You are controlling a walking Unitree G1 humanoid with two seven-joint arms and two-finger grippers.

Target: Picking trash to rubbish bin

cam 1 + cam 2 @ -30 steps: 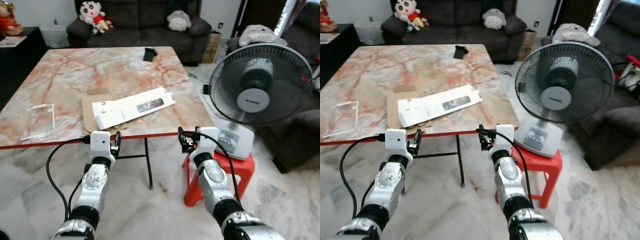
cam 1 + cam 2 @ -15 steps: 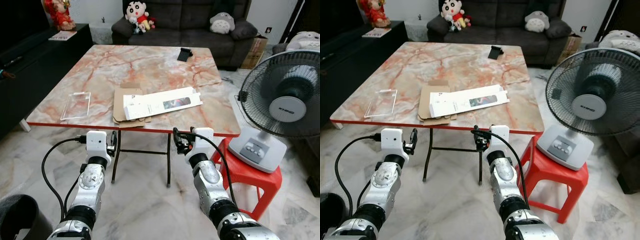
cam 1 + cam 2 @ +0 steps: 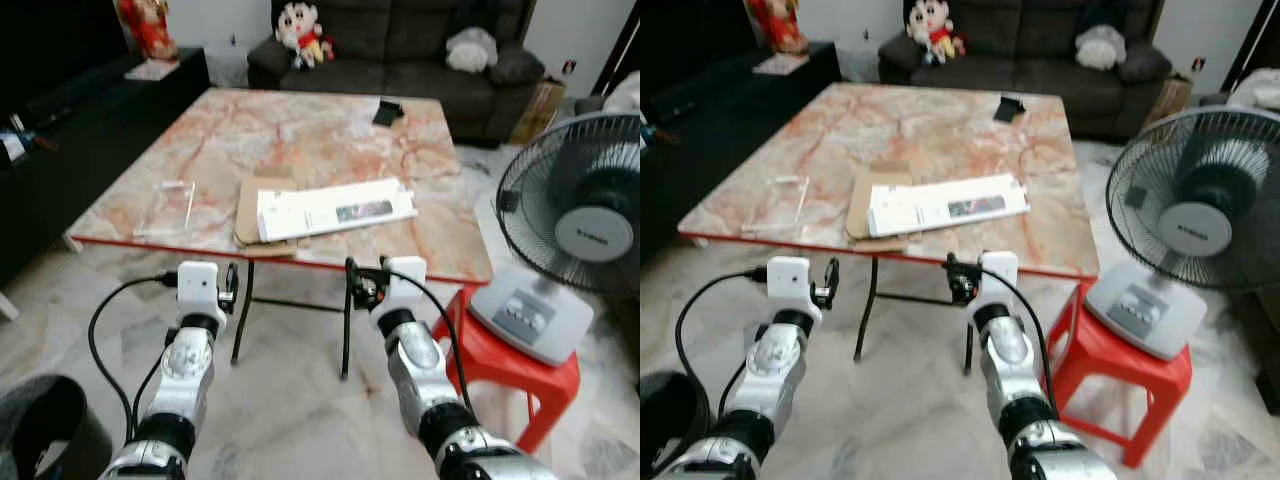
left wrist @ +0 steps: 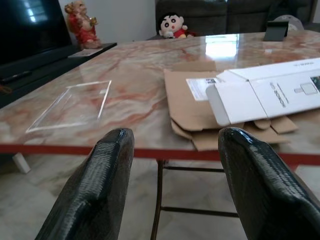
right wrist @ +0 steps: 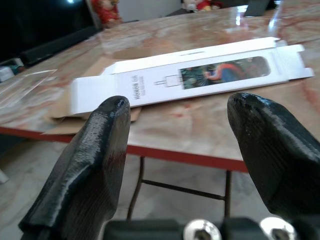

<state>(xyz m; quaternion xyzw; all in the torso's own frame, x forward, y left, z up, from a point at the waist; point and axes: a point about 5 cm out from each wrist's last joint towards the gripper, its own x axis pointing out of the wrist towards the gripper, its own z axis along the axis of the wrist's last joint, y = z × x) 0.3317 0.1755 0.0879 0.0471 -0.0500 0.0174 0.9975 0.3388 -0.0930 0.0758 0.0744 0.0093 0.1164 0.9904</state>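
A long white box point(image 3: 335, 209) lies flattened on the marble table point(image 3: 300, 130), on top of a brown cardboard sheet point(image 3: 252, 206). A clear plastic tray point(image 3: 165, 205) rests near the table's left front edge. A dark rubbish bin point(image 3: 45, 430) stands on the floor at the lower left. My left gripper point(image 3: 231, 283) and right gripper point(image 3: 352, 283) are both held open in front of the table's near edge, slightly above the height of the tabletop, with nothing between the fingers. In the wrist views the white box point(image 5: 195, 75) and the clear tray point(image 4: 70, 105) lie ahead of the fingers.
A standing fan point(image 3: 575, 230) sits on a red plastic stool point(image 3: 520, 370) to the right. A small black object point(image 3: 386, 113) lies at the table's far side. A dark sofa point(image 3: 400, 40) with soft toys stands behind, and a black cabinet point(image 3: 70, 110) runs along the left.
The camera has shifted: the table sits more central, the fan farther right, and the rubbish bin shows more at the lower left. Both grippers stay open at the same height.
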